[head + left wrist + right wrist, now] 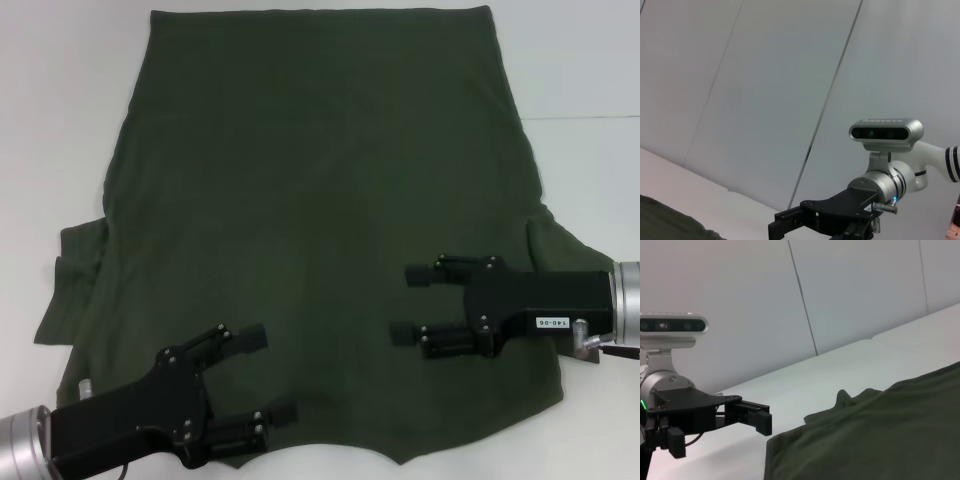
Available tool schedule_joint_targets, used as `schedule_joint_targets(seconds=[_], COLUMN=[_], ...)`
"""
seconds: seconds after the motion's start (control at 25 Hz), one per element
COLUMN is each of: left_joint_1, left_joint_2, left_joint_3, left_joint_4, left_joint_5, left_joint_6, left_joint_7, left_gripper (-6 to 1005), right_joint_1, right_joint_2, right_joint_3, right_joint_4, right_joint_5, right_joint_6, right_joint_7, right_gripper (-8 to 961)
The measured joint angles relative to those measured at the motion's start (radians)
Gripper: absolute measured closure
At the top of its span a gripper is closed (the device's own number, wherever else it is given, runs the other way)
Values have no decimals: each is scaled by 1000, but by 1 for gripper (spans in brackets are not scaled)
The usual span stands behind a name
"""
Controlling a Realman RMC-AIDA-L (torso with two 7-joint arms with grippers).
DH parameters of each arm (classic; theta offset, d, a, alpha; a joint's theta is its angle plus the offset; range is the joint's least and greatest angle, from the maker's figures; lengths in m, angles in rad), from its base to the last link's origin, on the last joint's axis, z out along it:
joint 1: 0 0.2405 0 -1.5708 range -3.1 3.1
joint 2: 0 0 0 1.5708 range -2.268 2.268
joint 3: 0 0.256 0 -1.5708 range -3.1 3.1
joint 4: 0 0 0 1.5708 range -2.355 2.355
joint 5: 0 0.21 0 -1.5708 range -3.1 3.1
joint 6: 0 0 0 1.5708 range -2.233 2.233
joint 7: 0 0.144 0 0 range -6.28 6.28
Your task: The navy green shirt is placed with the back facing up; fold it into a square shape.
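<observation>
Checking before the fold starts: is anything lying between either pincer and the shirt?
Nothing visible. The navy green shirt lies flat with both open pincers directly over it, the left pincer and the right pincer.

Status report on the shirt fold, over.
Left end effector open, over the shirt's near left edge. Right end effector open, over its near right part. Navy green shirt spread flat on the white table, unfolded. Nothing in the way.

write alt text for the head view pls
A navy green shirt lies spread flat, plain side up, on a white table. Two open black grippers sit over its near edge: the left gripper at the near-left corner, the right gripper reaching in from the right.
</observation>
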Motion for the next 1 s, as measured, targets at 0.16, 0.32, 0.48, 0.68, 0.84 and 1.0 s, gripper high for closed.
schedule_joint_targets(seconds=[0.16, 0.32, 0.48, 0.68, 0.84, 1.0], left_joint_1=[0, 0, 0, -7, -15, -25], left_joint_2=[0, 0, 1, 1, 1, 4], left_joint_3=[0, 0, 0, -44, -119, -197], left_joint_4=[0, 2, 2, 2, 1, 3], left_joint_5=[0, 0, 0, 0, 0, 0], left_joint_6=[0, 0, -1, -43, -120, -234], left_joint_7=[0, 0, -3, -88, -182, -285], left_gripper=[49, 50, 50, 49, 49, 49], right_joint_1=[0, -3, -5, -6, -4, -4], right_joint_2=[0, 0, 0, 0, 1, 2], right_joint_3=[-4, -12, -14, -12, -7, -5], right_joint_4=[0, 2, 3, 5, 19, 34], right_joint_5=[0, 0, 1, 11, 13, 21], right_joint_6=[0, 1, 1, 0, 2, 15], right_joint_7=[0, 0, 1, 18, 35, 40], right_gripper=[38, 38, 39, 39, 38, 38])
